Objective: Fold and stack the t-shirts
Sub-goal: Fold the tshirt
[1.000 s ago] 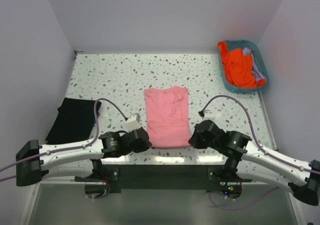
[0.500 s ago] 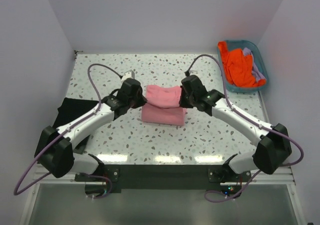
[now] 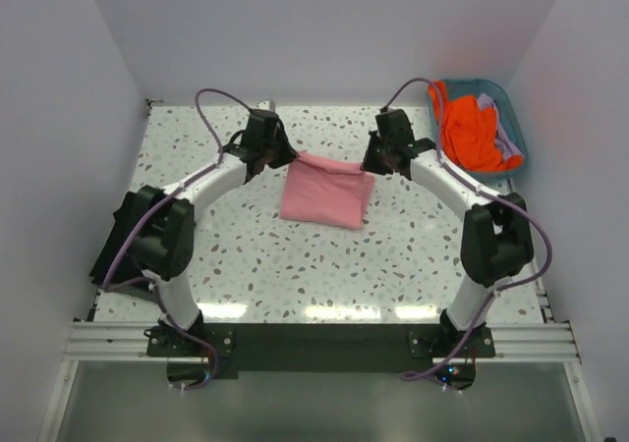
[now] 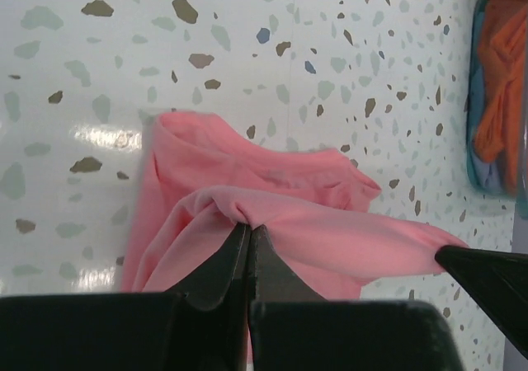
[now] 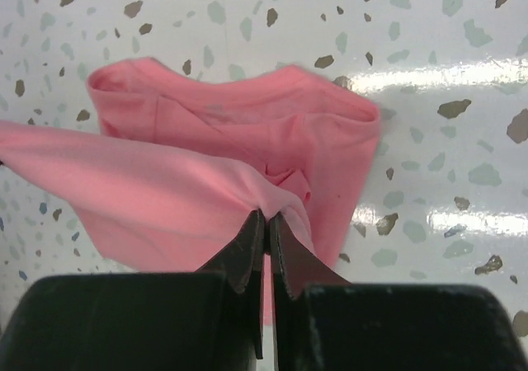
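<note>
We are pinching the salmon-pink t-shirt point(image 3: 326, 194) with both hands pressed together on its raised edge: the left hand point(image 4: 249, 232) is taking the corner farther from the teal basket point(image 3: 460, 174), the right hand point(image 5: 266, 221) the corner nearer it, and the soft knit is stretching between them over the layer below. The tee is lying half-folded on the glossy speckled bench point(image 3: 393, 255), well apart from the basket, where the orange t-shirt point(image 3: 470, 133) and the lavender t-shirt point(image 3: 508, 150) are sitting crumpled. We are judging the cloth light, limp and quick to sag, so the edge's corners are looking like the places to grip.
</note>
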`<state>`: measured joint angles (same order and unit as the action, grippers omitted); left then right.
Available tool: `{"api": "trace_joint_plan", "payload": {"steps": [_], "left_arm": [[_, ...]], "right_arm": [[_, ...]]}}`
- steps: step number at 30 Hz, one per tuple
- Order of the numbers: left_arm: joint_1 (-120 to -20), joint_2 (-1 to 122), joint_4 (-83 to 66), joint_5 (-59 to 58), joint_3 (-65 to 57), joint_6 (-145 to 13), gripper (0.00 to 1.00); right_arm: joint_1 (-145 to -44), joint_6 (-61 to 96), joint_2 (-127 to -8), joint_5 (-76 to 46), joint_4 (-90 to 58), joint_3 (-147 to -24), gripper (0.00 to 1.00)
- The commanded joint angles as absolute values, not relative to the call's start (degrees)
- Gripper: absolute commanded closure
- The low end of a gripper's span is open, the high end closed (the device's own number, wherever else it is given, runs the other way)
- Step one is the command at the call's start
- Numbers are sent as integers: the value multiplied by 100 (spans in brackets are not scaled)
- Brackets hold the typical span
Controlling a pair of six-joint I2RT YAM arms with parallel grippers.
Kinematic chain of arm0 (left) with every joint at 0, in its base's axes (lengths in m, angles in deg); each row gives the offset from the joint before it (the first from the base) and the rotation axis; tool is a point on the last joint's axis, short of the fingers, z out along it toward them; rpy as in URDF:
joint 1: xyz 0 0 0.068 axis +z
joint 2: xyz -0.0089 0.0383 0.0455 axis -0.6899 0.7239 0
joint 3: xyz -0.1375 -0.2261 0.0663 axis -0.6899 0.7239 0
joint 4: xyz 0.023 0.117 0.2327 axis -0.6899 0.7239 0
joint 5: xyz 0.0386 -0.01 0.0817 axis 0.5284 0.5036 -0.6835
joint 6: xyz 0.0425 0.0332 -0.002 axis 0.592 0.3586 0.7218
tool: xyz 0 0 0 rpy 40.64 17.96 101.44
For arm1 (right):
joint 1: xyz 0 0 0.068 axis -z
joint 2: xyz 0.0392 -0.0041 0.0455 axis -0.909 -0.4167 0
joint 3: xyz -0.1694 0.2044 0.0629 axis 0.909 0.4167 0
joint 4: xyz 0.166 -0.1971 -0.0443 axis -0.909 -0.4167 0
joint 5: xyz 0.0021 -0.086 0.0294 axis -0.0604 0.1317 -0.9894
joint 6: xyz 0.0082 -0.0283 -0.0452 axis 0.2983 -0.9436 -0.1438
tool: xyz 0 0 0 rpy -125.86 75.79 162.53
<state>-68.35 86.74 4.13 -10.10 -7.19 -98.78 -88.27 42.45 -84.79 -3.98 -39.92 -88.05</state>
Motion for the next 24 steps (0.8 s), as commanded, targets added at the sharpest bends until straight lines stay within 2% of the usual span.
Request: {"api": "trace_joint_plan", "payload": {"steps": [1, 2, 3, 4, 5, 6, 8, 9, 14, 17, 24], "left_arm": [[-6578, 9407, -348, -383, -1357, -9609, 100], [-6542, 9618, -427, -181, -1497, -9565, 96], [-6516, 9986, -445, -92, -1760, -9556, 78], [-6428, 10120, -498, -13, -1832, -9556, 66], [-6375, 10191, -629, 136, -1859, -9582, 56], [-6331, 10209, -883, 242, -1807, -9573, 47], [-6217, 10087, -851, 121, -1806, -9434, 40], [-6173, 9886, -789, 24, -1754, -9372, 36], [-6129, 9331, 272, -976, -1473, -9414, 35], [-6146, 9155, 372, -1084, -956, -9503, 37], [-6155, 9531, 116, -197, -602, -8844, 26]], "right_arm": [[-8542, 4204, -9105, -692, -3725, -9279, 100], [-8420, 4221, -9291, -692, -3742, -9376, 96], [-8366, 4222, -9449, -692, -3751, -9473, 88], [-8313, 4222, -9581, -692, -3743, -9656, 76], [-8217, 4230, -9896, -692, -3821, -9780, 57], [-8181, 4213, -10003, -692, -3917, -9894, 50], [-8146, 4178, -10049, -719, -4023, -10053, 39], [-8146, 4143, -9987, -562, -4024, -10027, 30], [-8435, 4011, -9452, -60, -4147, -9589, 29], [-8866, 4037, -9214, 195, -4129, -9228, 28], [-9051, 4151, -9608, 222, -3902, -8902, 29]]}}
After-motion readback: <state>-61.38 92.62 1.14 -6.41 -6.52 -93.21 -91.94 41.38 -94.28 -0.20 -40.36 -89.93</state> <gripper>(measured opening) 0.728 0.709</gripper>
